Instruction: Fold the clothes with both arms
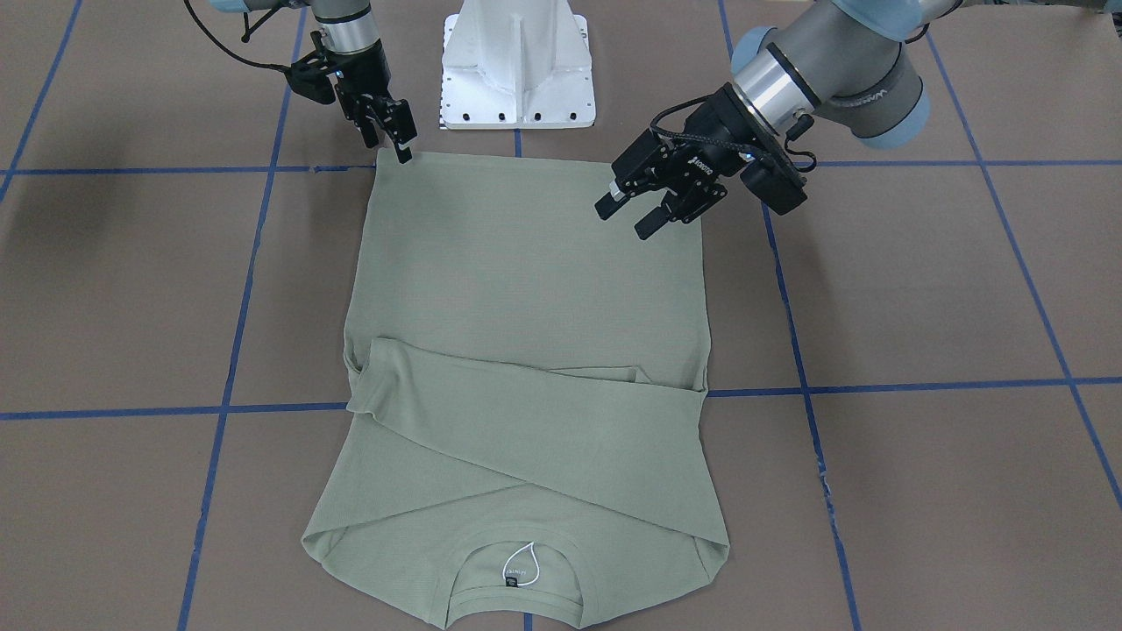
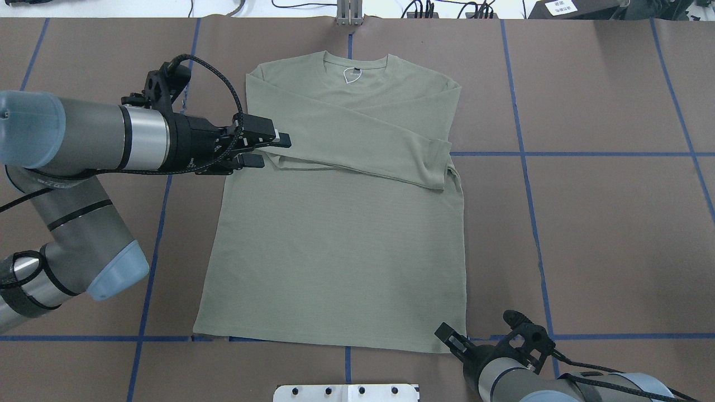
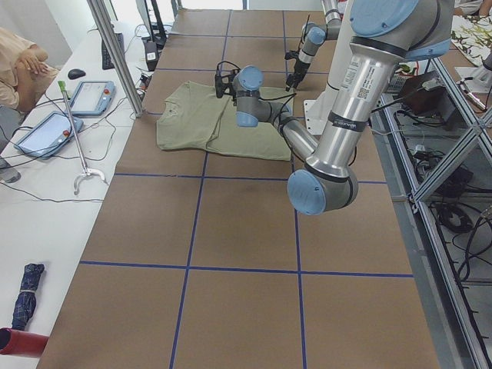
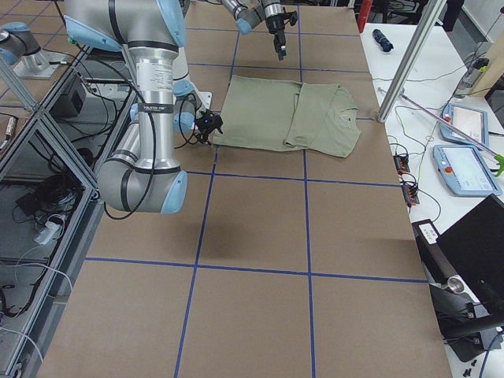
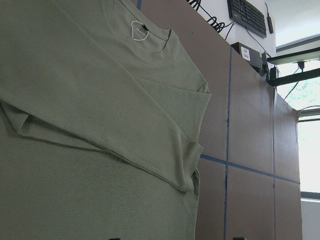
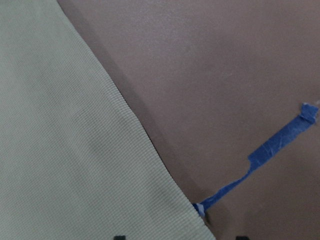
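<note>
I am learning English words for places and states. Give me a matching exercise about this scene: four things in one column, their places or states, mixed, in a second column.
Things
1. left pincer
2. right pincer
3. upper sleeve
4. neck label

Places or states
A. black, at the neck of the shirt
B. open, at a hem corner
C. lying diagonally across the body
D. open, raised over the shirt's side edge

Pairs: 1-D, 2-B, 3-C, 4-A

A pale sage-green long-sleeved knit shirt (image 2: 335,240) lies flat on the brown bench (image 2: 586,223), ribbed collar far, both sleeves folded across its chest. The black left end effector (image 2: 268,150) hovers over its left edge, fingers apart. The right end effector (image 1: 391,140) is at its near right hem corner, also spread.
</note>
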`<state>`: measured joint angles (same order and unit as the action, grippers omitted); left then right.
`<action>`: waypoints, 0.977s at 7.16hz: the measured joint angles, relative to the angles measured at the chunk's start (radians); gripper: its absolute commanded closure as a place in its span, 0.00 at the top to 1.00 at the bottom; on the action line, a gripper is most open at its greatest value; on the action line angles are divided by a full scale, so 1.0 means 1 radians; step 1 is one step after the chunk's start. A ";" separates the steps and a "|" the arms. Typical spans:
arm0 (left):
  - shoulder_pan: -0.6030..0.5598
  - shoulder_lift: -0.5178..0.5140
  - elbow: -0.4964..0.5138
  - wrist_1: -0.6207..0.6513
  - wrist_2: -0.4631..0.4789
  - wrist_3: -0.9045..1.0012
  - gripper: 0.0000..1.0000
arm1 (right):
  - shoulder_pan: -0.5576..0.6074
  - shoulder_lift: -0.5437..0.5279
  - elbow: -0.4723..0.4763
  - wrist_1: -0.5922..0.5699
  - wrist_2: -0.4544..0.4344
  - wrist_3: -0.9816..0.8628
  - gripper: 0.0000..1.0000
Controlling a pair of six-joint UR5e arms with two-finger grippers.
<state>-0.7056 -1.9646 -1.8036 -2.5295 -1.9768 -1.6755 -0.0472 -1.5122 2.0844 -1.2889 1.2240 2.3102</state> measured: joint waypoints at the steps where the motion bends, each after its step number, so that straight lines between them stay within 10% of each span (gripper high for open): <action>1: 0.000 0.000 0.001 0.000 0.000 0.000 0.80 | -0.001 0.001 -0.001 0.000 0.000 0.000 0.18; 2: 0.000 0.000 0.001 0.000 0.000 0.000 0.80 | -0.001 0.001 -0.001 0.000 0.000 0.000 0.00; 7: 0.001 0.022 -0.021 0.082 0.001 -0.006 0.80 | -0.012 -0.004 0.014 -0.005 0.005 -0.001 0.00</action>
<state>-0.7049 -1.9427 -1.8246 -2.4474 -1.9758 -1.6817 -0.0588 -1.5160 2.0980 -1.2941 1.2290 2.3092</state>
